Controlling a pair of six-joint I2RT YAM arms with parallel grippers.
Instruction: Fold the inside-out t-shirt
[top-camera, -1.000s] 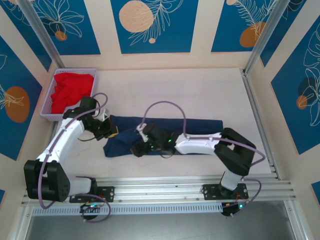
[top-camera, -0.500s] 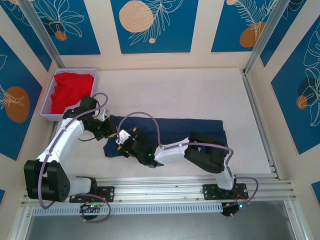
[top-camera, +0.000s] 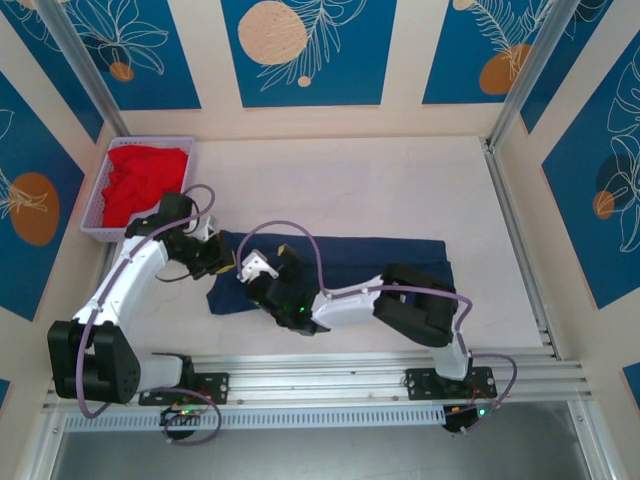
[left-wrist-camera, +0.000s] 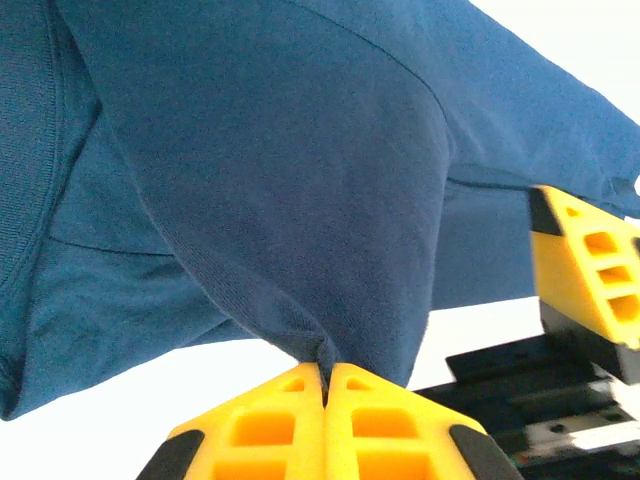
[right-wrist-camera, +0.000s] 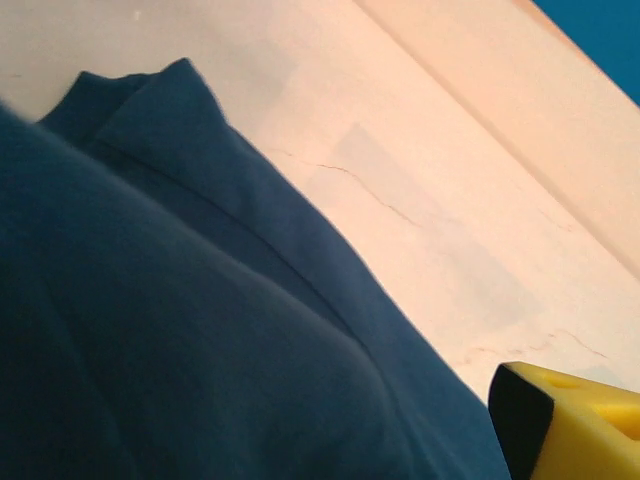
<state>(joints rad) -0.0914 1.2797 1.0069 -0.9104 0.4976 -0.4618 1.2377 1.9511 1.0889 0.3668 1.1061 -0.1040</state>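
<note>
T-shirt (top-camera: 395, 250) lies on the table (top-camera: 400, 180) as a navy band, long axis left-right. Top view: left gripper (top-camera: 214, 259) sits on its left end, with the right gripper (top-camera: 257, 270) just beside it, reaching across; the left arm is nearer that end. Versus a second ago the right gripper has swept left along the band, and the left arm is unmoved. Left wrist: fingers (left-wrist-camera: 290, 405) clenched on a pinch of cloth that tents up. Right wrist: cloth beside one yellow finger (right-wrist-camera: 575, 420); can't tell its grip.

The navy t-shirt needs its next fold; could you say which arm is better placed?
Likely left: the left gripper is shut on the t-shirt; the right gripper shows no clear hold.
</note>
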